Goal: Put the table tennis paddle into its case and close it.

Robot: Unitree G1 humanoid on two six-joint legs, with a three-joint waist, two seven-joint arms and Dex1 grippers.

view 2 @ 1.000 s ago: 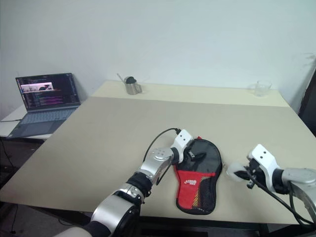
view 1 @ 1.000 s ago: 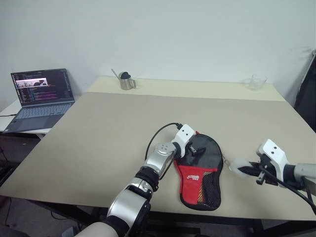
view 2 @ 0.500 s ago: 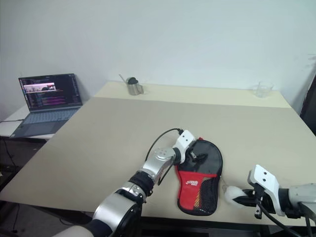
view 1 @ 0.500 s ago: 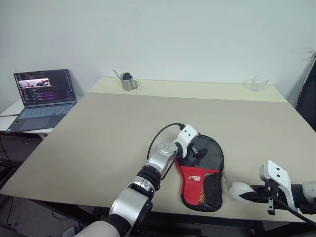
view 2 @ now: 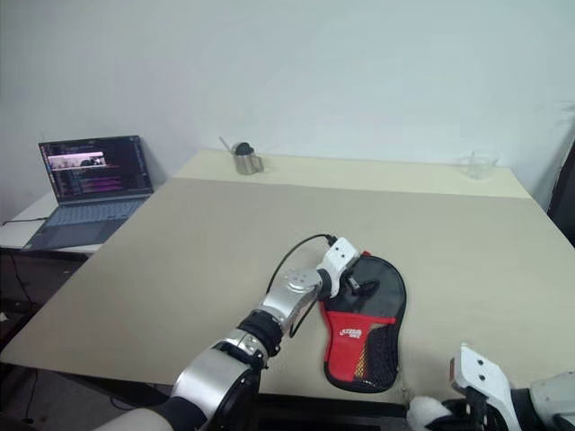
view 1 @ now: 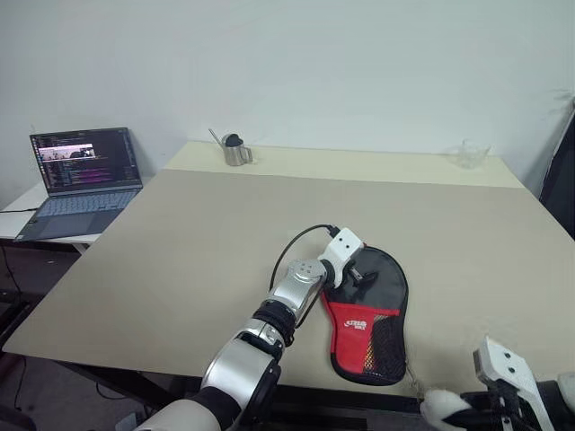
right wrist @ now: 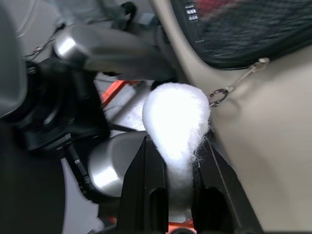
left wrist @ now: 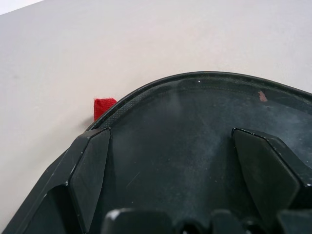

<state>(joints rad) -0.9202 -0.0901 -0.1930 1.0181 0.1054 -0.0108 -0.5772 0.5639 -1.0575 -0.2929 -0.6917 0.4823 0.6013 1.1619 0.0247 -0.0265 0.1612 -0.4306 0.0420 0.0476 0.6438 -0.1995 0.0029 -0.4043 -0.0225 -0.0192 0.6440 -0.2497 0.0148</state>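
The case (view 1: 364, 325) lies flat on the table near its front edge, round end away from me, red printed panel and mesh up. Through its clear window shows a dark face that looks like the table tennis paddle (left wrist: 195, 146); the handle is hidden. My left gripper (view 1: 359, 272) rests on the round end, open, its fingers (left wrist: 90, 165) spread over the window. My right gripper (right wrist: 178, 175) hangs at the table's front edge, below and right of the case, shut on a white fluffy pull (view 1: 440, 404). A thin chain (right wrist: 234, 80) joins that pull to the case's mesh end.
An open laptop (view 1: 79, 175) sits on a side table at far left. A metal cup (view 1: 235, 151) and a clear glass (view 1: 470, 153) stand along the table's far edge. The table's front edge (view 1: 180, 364) runs just below the case.
My right gripper has drawn back and down toward the table's front edge with the white pull in it. The left gripper and the case have stayed put.
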